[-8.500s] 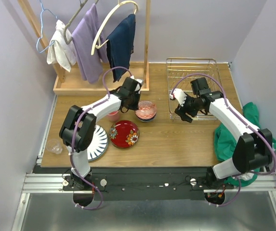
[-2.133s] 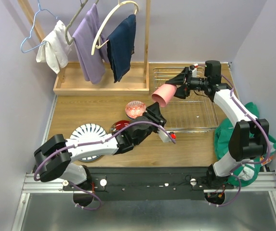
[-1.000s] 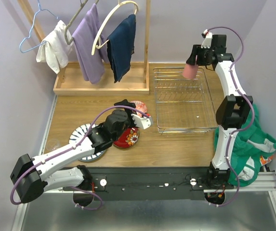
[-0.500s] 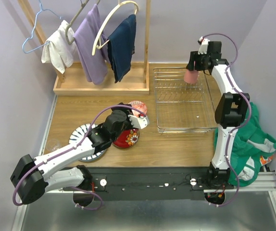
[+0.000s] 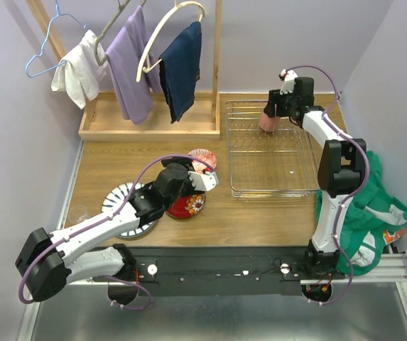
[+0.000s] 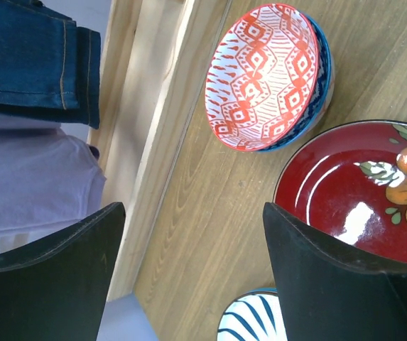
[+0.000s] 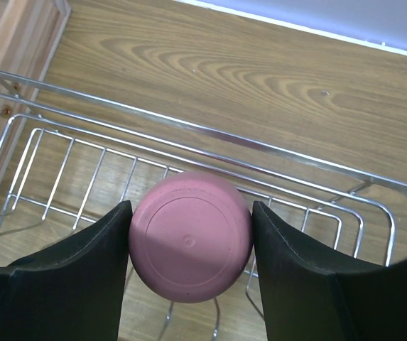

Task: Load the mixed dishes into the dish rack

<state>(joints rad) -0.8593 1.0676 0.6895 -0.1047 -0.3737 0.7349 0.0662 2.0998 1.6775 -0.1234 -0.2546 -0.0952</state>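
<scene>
My right gripper (image 5: pixel 273 115) is shut on the pink cup (image 5: pixel 268 123), held base-up over the far end of the dish rack (image 5: pixel 270 167). In the right wrist view both fingers press the sides of the pink cup (image 7: pixel 191 245), just inside the rack's far rim (image 7: pixel 224 136). My left gripper (image 5: pixel 203 179) hangs open and empty over bare wood. The left gripper (image 6: pixel 194 213) faces the red-pink bowl (image 6: pixel 260 78), nested in the blue-white bowl (image 6: pixel 322 92). The red floral plate (image 6: pixel 352 192) is to its right and the striped plate (image 6: pixel 249 321) below. From above, my left arm partly covers the striped plate (image 5: pixel 118 197).
A wooden clothes-rack tray (image 5: pixel 146 126) with hung garments (image 5: pixel 182 64) stands at the back left, close to the bowls (image 5: pixel 202 160). A green cloth (image 5: pixel 363 206) hangs off the table's right edge. A clear plastic cup (image 5: pixel 80 215) sits at the left edge.
My right gripper has moved the pink cup toward the rack's far end. My left jaws have opened wide; that arm has barely moved.
</scene>
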